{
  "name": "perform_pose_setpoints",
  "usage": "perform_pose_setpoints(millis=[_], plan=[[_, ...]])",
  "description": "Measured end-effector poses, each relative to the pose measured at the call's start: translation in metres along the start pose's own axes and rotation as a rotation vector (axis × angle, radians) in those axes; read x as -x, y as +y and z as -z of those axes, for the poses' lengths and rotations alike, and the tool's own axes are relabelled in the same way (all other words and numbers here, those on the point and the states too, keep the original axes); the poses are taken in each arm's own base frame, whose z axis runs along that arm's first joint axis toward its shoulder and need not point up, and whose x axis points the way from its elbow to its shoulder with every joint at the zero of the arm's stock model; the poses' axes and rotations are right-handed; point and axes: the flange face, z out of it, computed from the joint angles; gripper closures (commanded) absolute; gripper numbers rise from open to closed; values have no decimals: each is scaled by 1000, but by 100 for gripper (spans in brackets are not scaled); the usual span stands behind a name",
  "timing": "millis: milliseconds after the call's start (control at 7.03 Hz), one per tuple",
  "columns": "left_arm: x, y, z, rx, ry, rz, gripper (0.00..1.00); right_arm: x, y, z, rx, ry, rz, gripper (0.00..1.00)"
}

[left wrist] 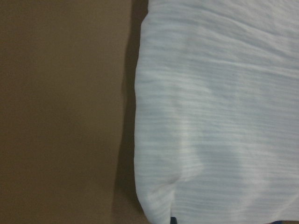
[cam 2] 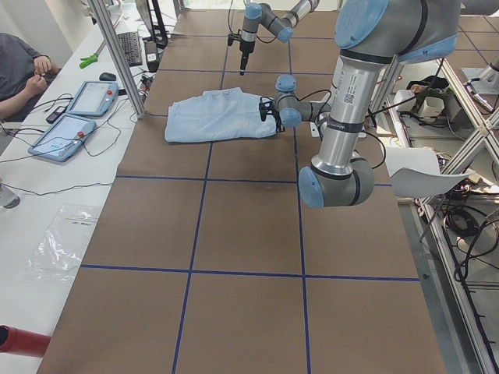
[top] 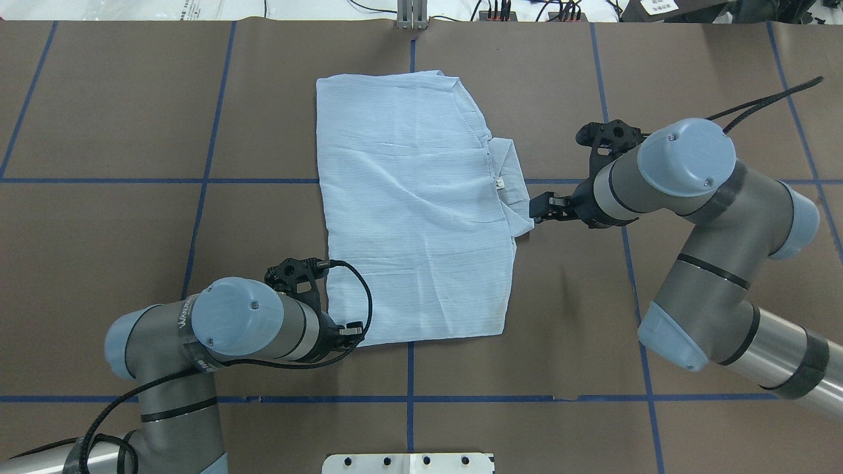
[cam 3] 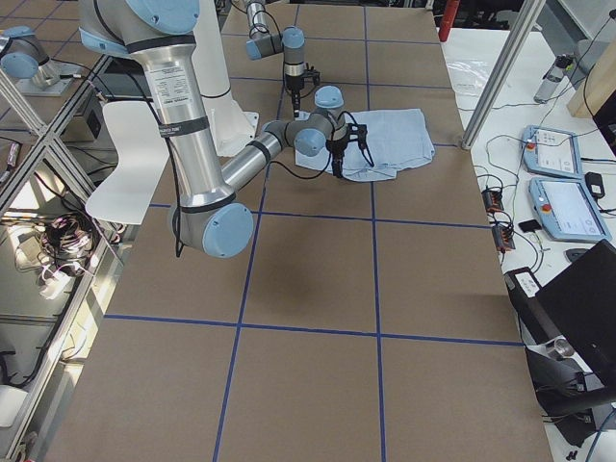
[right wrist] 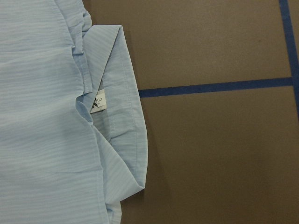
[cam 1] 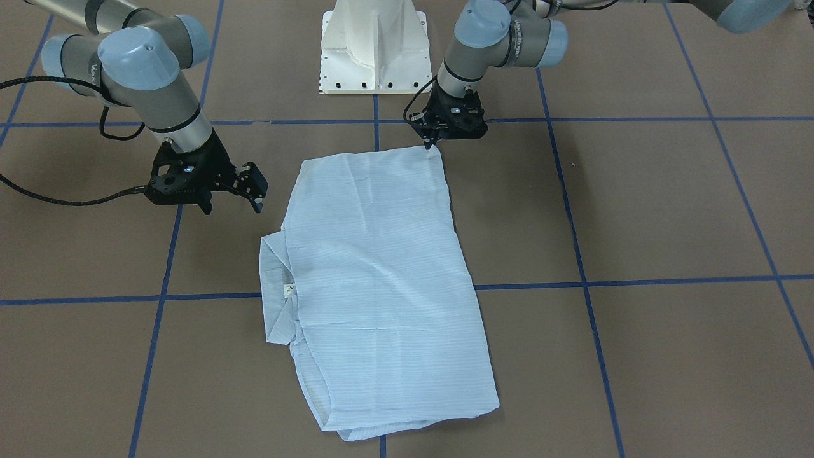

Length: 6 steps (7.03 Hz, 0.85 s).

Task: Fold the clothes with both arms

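The shirt [cam 1: 375,267] lay folded into a rough oblong in the middle of the table [cam 1: 636,203], its collar [cam 1: 275,289] poking out on the left side of the front-facing view. The left pincer [cam 1: 432,143] stood at the shirt's upper right corner with its tips pressed together on the very edge of the cloth (whether any fabric sat between them, I could not tell). The right pincer [cam 1: 256,189] hovered spread, near the collar side and clear of the cloth.

With so slight a bite at that corner, a lift would likely take only the top layer or slip off, and the layers below would peel open. The right pincer, closing where it hung, would catch only air. If one arm pulled before the other had hold, the thin cloth would probably skew and wrinkle.
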Motion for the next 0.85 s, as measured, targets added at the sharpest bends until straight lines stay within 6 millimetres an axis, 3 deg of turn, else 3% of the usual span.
perform_pose_setpoints(millis=[142, 285, 854], plan=[[0, 0, 2, -1, 3, -1, 17, 0, 0, 0, 0, -1, 0, 0], [1, -1, 5, -3, 7, -1, 17, 1, 1, 1, 0, -2, 1, 0], [4, -13, 5, -21, -3, 5, 23, 2, 1, 2, 1, -5, 3, 0]])
